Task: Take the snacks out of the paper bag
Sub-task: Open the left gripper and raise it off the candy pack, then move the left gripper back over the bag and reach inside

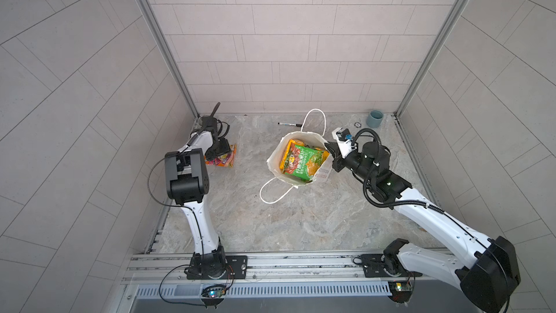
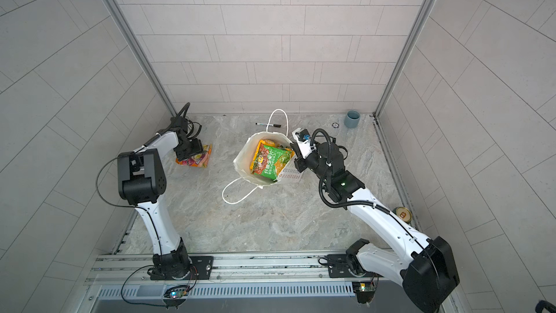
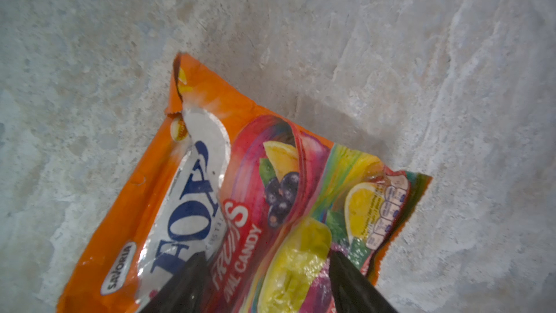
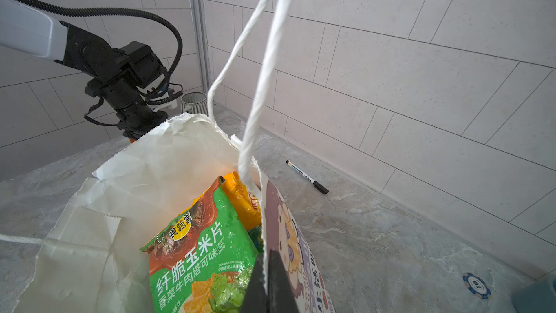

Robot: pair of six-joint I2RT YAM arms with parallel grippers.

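Note:
The white paper bag point(image 1: 275, 161) point(image 2: 243, 158) stands open-mouthed mid-table in both top views. Inside it a green snack packet point(image 1: 304, 161) point(image 4: 204, 236) lies on top of a yellow-orange one point(image 4: 240, 197). My right gripper point(image 1: 328, 147) point(image 4: 266, 254) is shut on the bag's right rim, beside the cartoon face. At the left, an orange-and-magenta candy packet point(image 1: 225, 159) point(image 3: 240, 191) lies flat on the table. Directly over it is my left gripper point(image 1: 215, 153) point(image 3: 267, 255), open, with its fingers straddling the packet's lower part.
A black marker pen point(image 1: 290, 124) point(image 4: 304, 176) lies behind the bag near the back wall. A blue-grey cup point(image 1: 374, 118) and a poker chip point(image 4: 477, 285) sit at the back right. A can point(image 2: 403, 213) stands by the right wall. A ribbed grey bowl point(image 4: 194, 102) occupies the back-left corner.

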